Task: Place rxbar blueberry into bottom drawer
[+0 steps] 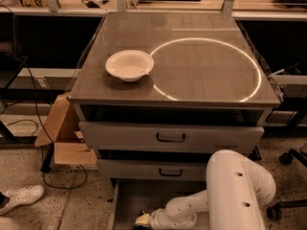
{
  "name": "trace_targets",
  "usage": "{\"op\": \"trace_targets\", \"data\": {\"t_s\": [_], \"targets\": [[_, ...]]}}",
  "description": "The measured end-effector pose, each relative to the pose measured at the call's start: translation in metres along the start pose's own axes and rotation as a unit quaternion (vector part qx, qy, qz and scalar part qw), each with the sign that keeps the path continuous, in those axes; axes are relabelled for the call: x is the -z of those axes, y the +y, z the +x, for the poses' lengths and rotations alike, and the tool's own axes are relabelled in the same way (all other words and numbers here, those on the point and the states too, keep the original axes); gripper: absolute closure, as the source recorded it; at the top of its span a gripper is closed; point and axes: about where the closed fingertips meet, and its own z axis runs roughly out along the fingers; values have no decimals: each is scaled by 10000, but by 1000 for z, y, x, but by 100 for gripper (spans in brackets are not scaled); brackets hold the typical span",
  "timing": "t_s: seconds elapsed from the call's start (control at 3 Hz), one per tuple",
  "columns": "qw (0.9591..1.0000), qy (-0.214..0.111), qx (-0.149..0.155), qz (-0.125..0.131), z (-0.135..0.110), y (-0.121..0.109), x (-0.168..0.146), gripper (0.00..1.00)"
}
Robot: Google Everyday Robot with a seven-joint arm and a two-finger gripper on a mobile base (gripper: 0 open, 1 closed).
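1. Lying on the speckled floor at the far left is a white shoe [19, 198], with a dark cable [62, 183] looped just beside it.
2. A cardboard box [62, 133] with its flaps open leans against the left side of the desk [201, 37]. No writing on it can be read.
3. A white bowl [129, 65] stands upright on the left part of the desk top. The bright ring of light [249, 61] reflected on the grey surface touches its right rim.
4. Two upper drawers sit under the top, each with a dark handle [170, 138] at its middle.
5. The bottom drawer [127, 198] is pulled out, and its grey floor shows at the left.
6. The pincer [142, 220] sits low inside the bottom drawer, at the lower edge of the view, pointing left. It is partly open, and I cannot tell whether it holds anything.
7. The rxbar blueberry cannot be picked out. A small dark spot sits just above the pincer's pale tip, and I cannot tell what it is.
8. The white arm [240, 190] shows as a thick rounded segment in front of the drawers at the right. It bends into a slimmer forearm that reaches left and down into the bottom drawer.
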Motion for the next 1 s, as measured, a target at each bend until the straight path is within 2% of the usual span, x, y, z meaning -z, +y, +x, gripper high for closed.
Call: {"op": "trace_targets", "data": {"t_s": [0.67, 1.0], "targets": [[10000, 0, 0, 0, 0, 0, 0, 14], [10000, 1, 0, 0, 0, 0, 0, 0]]}}
